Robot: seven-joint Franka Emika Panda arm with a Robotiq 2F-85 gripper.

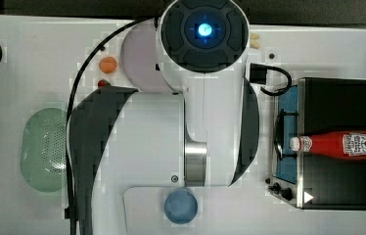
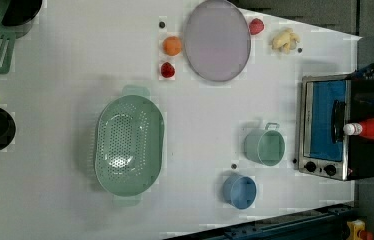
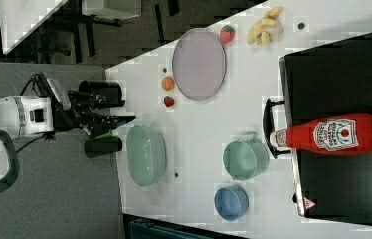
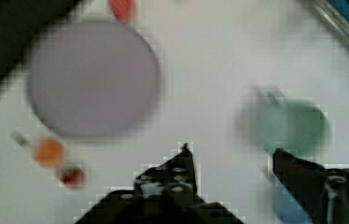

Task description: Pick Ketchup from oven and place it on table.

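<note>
Atop oven (image 3: 343, 194), on its side: ketchup (image 3: 330, 134), white cap overhanging the door. Light, smooth, squeezable plastic; best gripped mid-body. Pincer (image 4: 231, 156) spread, empty, well apart above counter (image 2: 75, 85).

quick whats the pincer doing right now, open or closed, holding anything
Pincer: open, holding nothing. The ketchup lies on top of the oven, away from it.

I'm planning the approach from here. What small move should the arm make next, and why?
Probably carry the open gripper toward the boxy black toaster oven: the slim red squeeze ketchup bottle lies on its side on top, white cap over the door handle, while the gripper hangs above the white table, holding nothing.
</note>
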